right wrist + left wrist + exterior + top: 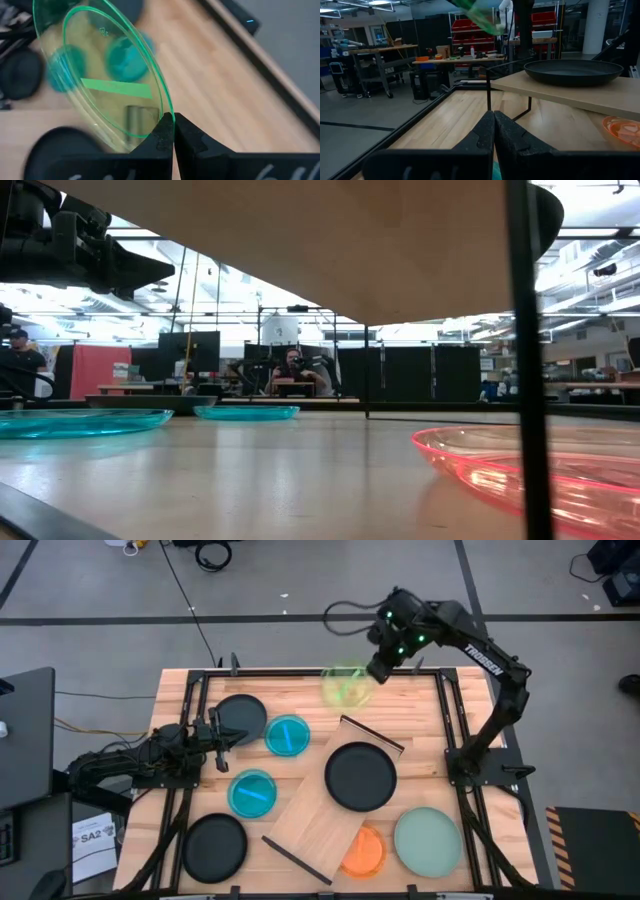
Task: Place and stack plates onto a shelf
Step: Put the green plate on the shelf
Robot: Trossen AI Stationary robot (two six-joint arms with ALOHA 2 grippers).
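My right gripper (378,668) is shut on the translucent green plate (345,687), held in the air over the table's far edge. The light wooden shelf (318,815) stands slantwise mid-table on thin dark legs and carries one black plate (360,776). On the table lie two blue plates (288,735) (252,793), two more black plates (240,718) (214,846), the mint plate (428,840) and the orange plate (365,852), which is partly under the shelf. My left gripper (215,735) is shut and waits well above the table at the left, beside the far black plate. My right gripper pinches the green plate's rim (166,116) between its two fingers. The plate (110,75) is lifted clear of the table and stands tilted, reaching away from the fingertips (165,131).
A dark metal frame (450,710) runs along the table's sides. The shelf's underside (350,240) and one dark leg (525,360) fill the low view, with the orange plate (540,470) beneath. A person (293,370) sits in the room behind.
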